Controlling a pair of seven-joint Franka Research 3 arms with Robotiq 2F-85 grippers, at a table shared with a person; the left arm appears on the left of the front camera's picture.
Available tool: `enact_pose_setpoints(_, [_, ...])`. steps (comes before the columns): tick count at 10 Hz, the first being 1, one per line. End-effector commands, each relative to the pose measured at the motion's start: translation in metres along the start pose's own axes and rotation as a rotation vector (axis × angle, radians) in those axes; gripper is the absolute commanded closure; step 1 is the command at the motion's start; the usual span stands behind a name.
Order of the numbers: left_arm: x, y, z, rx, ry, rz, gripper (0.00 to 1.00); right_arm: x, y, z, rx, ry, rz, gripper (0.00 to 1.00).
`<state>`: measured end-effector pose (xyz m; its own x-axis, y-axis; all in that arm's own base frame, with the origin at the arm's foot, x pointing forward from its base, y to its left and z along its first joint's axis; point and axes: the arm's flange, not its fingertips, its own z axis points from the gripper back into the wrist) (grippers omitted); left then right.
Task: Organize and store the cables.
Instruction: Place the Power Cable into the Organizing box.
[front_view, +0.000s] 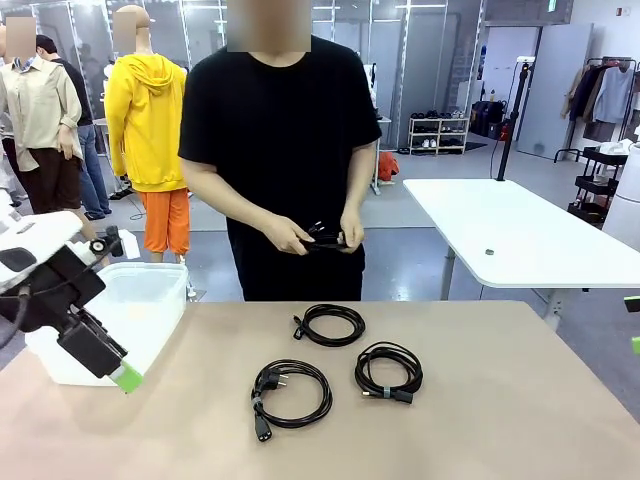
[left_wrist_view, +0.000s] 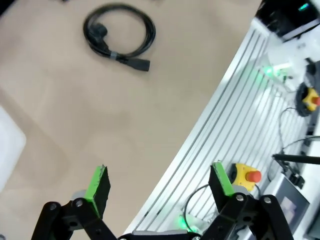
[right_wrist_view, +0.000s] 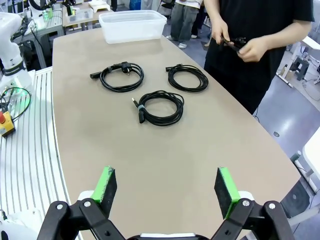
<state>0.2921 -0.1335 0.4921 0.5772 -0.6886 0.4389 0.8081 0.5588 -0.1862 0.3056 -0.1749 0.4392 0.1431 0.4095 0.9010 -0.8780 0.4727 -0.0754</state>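
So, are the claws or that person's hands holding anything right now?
Left gripper: open, empty.
Right gripper: open, empty.
Person's hands: holding a black cable.

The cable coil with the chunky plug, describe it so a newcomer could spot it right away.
On the tan table, look toward the clear plastic bin side. The black coil nearest the robot's edge is it. Unlike the far coil and the right-hand coil, it has a chunky round plug and a connector jutting out.

It is a robot test lab in an open hall: a stop button (left_wrist_view: 247, 175) on a ribbed metal base (left_wrist_view: 220, 135), a spare white bench (front_view: 520, 240), a clothes rack (front_view: 605, 95).
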Motion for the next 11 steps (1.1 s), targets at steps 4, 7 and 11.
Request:
enact_pose_setpoints(4, [0.09,-0.029,-0.074,0.038,0.083,0.341,0.0,-0.001,-0.002,-0.001,-0.005,-0.012,0.019,0.0])
enact_pose_setpoints(7, [0.135,-0.022,-0.13,0.177,0.075,0.557,0.0,-0.001,-0.002,-0.001,-0.005,-0.012,0.019,0.0])
enact_pose_setpoints(11, [0.147,0.006,-0.178,0.343,0.025,0.837,0.0,-0.001,-0.002,-0.001,-0.005,-0.012,0.019,0.0])
